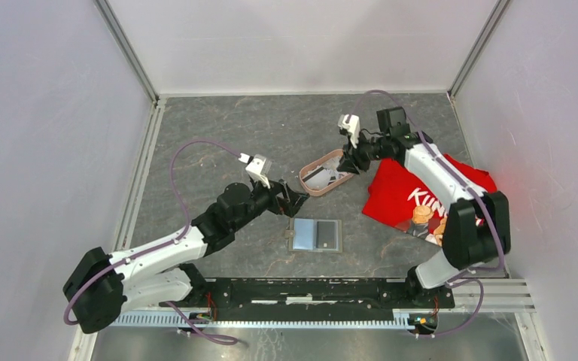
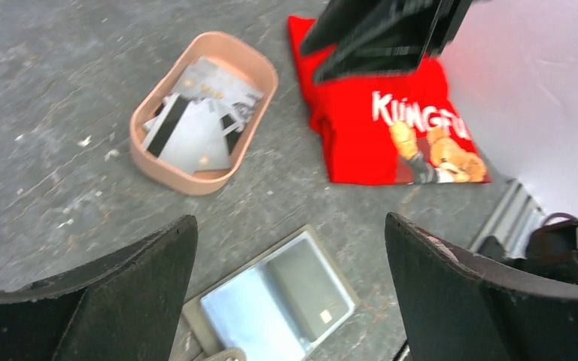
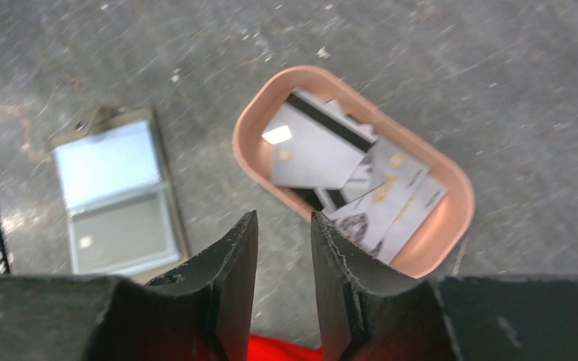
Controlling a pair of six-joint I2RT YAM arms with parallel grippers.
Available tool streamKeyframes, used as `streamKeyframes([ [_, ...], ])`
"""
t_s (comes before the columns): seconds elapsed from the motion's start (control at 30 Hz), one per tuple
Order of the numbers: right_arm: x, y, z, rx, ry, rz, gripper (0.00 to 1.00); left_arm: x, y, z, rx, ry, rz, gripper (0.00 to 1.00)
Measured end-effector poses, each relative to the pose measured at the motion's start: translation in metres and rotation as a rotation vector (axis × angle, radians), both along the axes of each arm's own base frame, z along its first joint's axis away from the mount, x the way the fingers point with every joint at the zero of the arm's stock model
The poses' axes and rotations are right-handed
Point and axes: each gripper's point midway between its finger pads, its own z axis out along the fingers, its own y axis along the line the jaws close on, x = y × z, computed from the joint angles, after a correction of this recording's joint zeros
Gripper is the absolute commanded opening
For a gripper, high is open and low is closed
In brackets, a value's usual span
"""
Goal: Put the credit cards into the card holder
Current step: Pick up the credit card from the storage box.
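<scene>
The cards (image 3: 323, 150) lie in an overlapping heap inside the pink tray (image 3: 433, 252). The holder (image 3: 117, 195) lies opened flat on the bench (image 3: 497, 75), near the tray on the side toward the arm bases.

The right gripper (image 3: 284, 218) hangs at the tray's end next to the red cloth (image 2: 391, 128), its jaws only a narrow gap apart with nothing between them. The left gripper (image 2: 291, 218) sits on the tray's other side, close to the holder, spread wide and empty.

The step in hand looks like picking one card. The topmost, with the dark stripe, is the best choice. Its raised edge can be pinched so that the thin card lifts alone, without dragging its neighbours or tipping the tray. The left gripper could then pin the holder while the card slides in level with a pocket mouth.

The overlap hides how many cards there are. Glare on the holder's two panels hides the pocket slits, and I cannot tell whether a card already sits inside. The left wrist view is blurred and cuts the holder off at its lower edge. How high the right gripper is above the tray is unclear.
</scene>
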Motion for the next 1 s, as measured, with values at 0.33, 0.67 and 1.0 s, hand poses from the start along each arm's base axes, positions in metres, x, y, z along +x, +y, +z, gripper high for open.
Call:
streamKeyframes([
  [0.33,0.048,0.031,-0.029,-0.008,0.216,-0.104,0.53,0.004,0.037,-0.077,0.072,0.131,0.113,1.00],
  [0.67,0.063,0.040,-0.074,-0.008,0.417,-0.195,0.56,0.031,0.034,-0.116,-0.010,0.317,0.142,1.00],
  [1.0,0.074,0.044,-0.098,-0.020,0.486,-0.230,0.57,0.050,0.012,-0.118,-0.097,0.392,0.129,0.98],
])
